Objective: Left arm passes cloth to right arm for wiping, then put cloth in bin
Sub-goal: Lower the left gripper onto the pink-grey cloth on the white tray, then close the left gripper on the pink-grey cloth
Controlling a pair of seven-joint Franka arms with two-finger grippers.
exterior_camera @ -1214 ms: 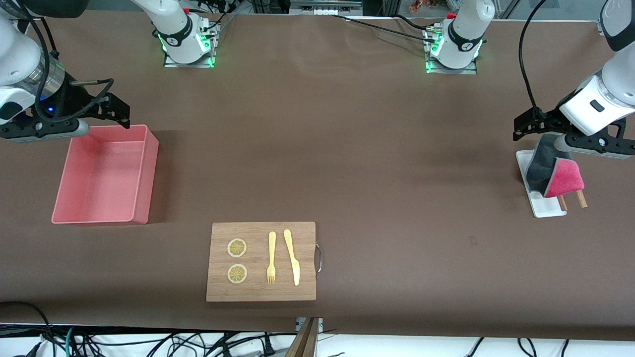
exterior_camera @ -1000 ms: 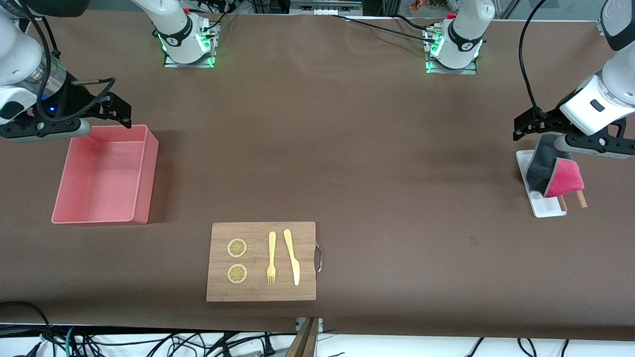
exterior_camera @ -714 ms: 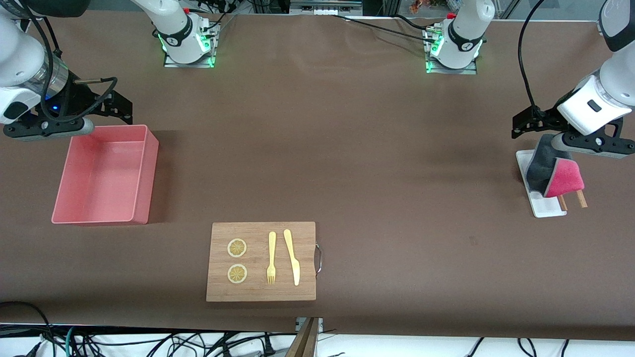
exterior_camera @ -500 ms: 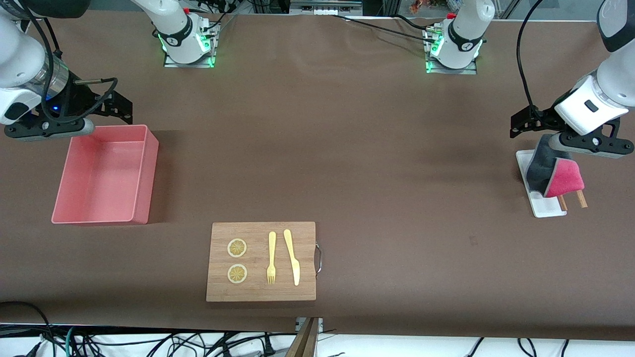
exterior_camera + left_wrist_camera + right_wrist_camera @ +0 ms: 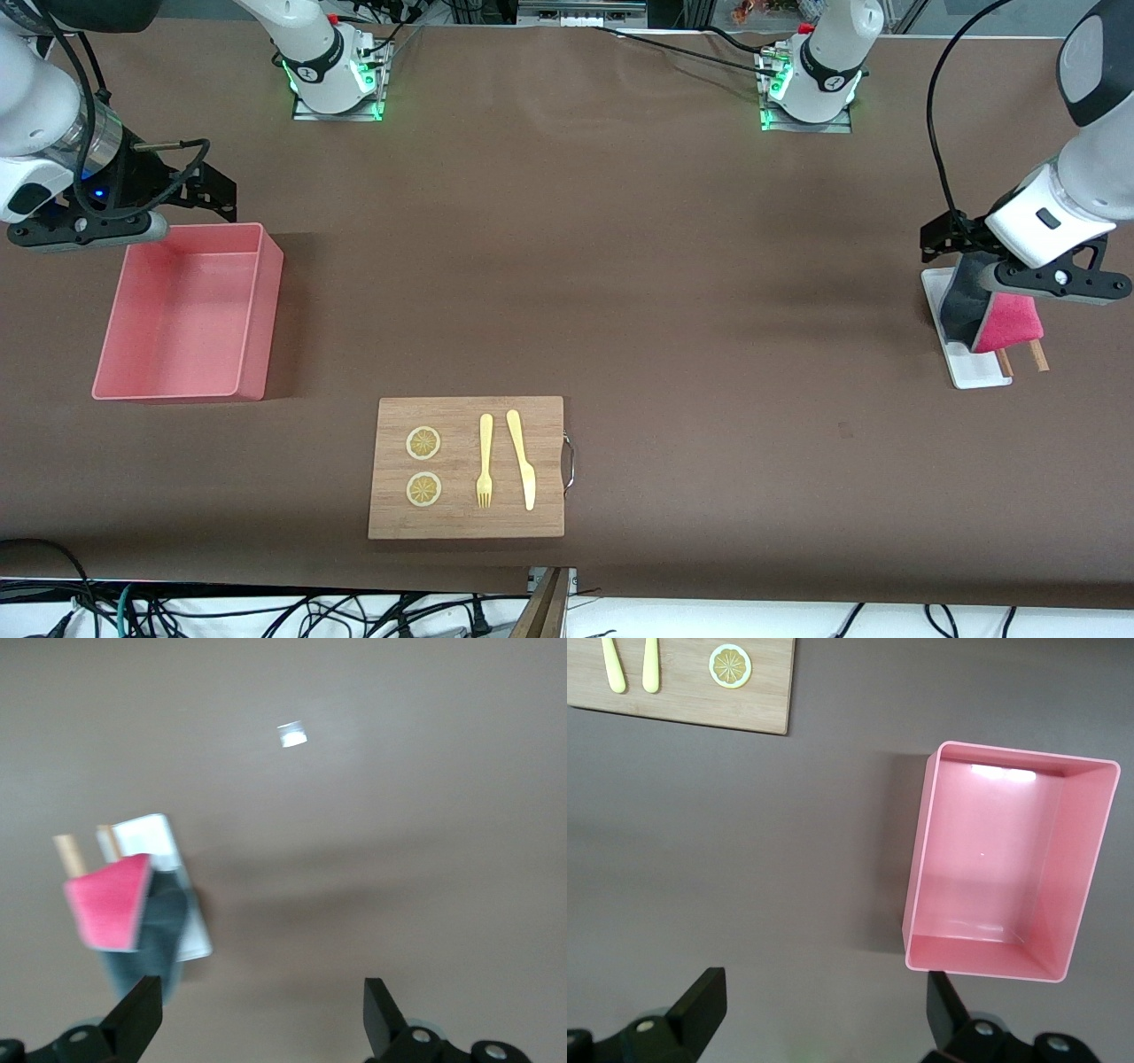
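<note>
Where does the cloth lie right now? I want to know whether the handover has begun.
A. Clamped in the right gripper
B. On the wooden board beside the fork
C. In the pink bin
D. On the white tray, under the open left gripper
D: the cloth lies draped on the white tray, with the left gripper open above it, not yet gripping.

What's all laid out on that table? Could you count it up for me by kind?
Bin: 1
Board: 1
Lemon slices: 2
Fork: 1
Knife: 1
Cloth: 1
White tray: 1
Wooden sticks: 2
Total: 10
</note>
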